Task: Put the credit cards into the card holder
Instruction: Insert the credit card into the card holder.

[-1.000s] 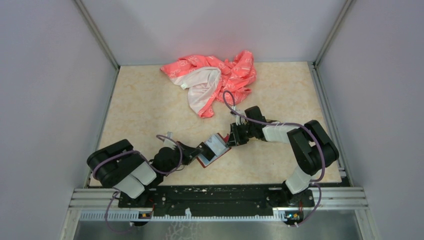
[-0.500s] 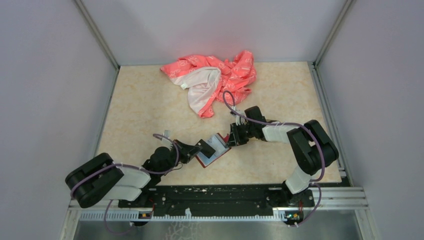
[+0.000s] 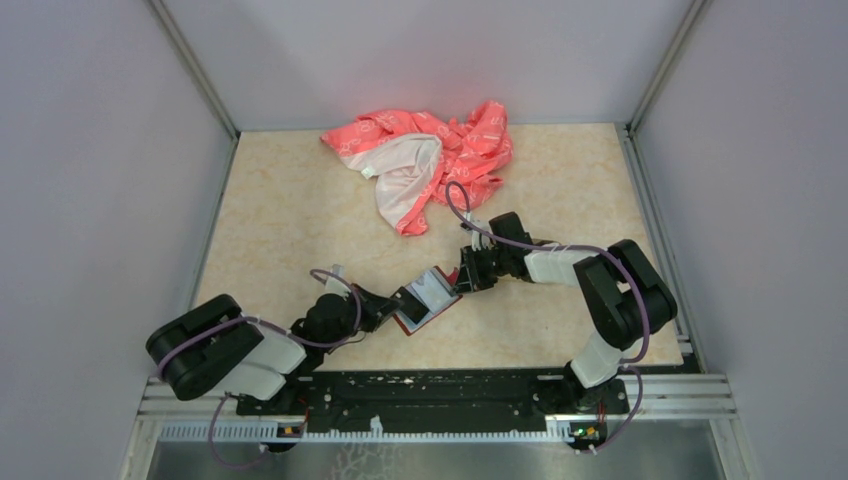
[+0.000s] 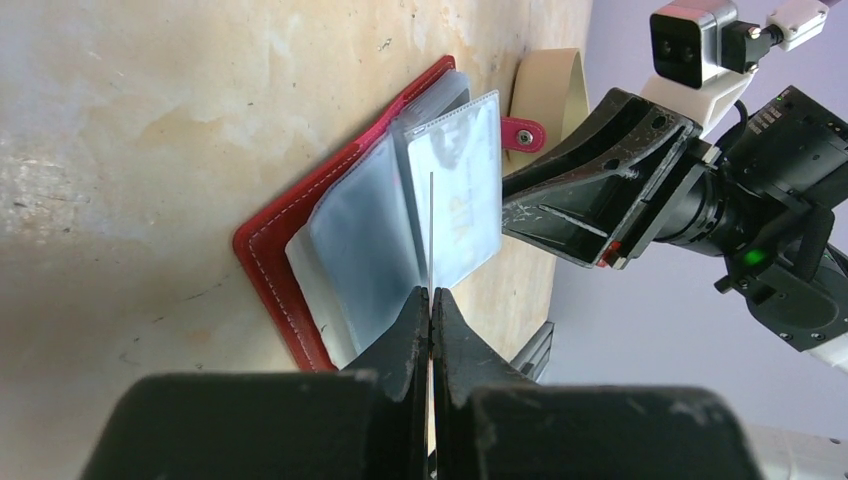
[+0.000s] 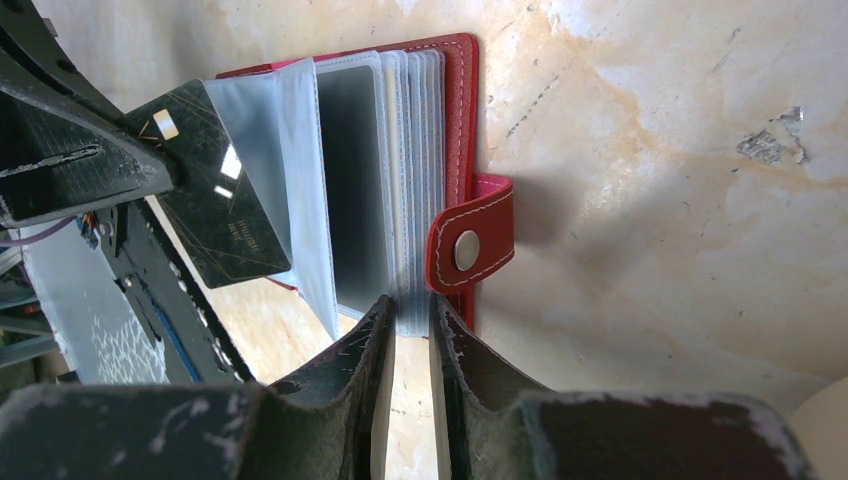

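Top external view places the card holder (image 3: 430,292) open on the tabletop (image 3: 280,220), near its front edge and between the 2 arms, with a pink-and-white cloth (image 3: 440,160) crumpled well apart at the back. From that height the arms' ends meet over the holder, but what they grip is too small to tell. Left wrist view settles one side: the left fingers (image 4: 405,340) are closed on a credit card (image 4: 431,230), seen there only as a thin edge-on line standing over the clear sleeves. It also shows a beige curved rim (image 4: 548,85) behind the holder, which the overhead view hides. Right wrist view shows that card's black face and small gold chip, its long edge lying against a fanned-out sleeve. It shows too that the right fingers (image 5: 365,345) are pinched on the stack of clear sleeves beside the red snap tab (image 5: 470,245), with the holder's red cover flat on the tabletop.
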Controlling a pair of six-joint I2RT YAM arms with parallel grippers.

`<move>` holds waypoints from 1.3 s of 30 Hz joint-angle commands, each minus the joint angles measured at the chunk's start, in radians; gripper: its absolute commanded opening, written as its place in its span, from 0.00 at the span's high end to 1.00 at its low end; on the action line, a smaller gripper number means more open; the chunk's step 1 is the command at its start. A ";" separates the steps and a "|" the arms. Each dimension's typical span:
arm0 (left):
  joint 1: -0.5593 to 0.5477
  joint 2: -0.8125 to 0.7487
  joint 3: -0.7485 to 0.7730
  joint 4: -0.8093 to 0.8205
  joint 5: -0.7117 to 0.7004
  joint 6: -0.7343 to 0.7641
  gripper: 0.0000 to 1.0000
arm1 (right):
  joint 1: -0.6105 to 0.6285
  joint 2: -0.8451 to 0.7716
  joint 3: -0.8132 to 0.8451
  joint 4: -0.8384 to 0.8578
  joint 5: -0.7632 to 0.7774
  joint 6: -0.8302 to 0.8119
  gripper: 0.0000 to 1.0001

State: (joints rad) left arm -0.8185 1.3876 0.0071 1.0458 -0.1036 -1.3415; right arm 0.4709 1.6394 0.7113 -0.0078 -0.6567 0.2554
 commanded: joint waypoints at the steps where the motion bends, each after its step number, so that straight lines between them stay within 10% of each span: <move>1: -0.004 0.014 -0.062 0.064 -0.003 0.024 1.00 | 0.006 0.012 0.016 0.009 -0.010 -0.004 0.82; 30: -0.004 0.160 -0.075 0.202 0.014 -0.014 1.00 | 0.006 0.017 0.021 0.009 -0.019 -0.003 0.81; 39: 0.053 0.302 0.039 0.277 0.124 0.070 1.00 | -0.030 -0.124 0.058 -0.066 -0.001 -0.137 0.59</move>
State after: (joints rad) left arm -0.7975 1.6154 0.0097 1.2388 -0.0669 -1.3308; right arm 0.4671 1.6291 0.7361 -0.0631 -0.6548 0.1970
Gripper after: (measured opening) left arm 0.008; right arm 0.348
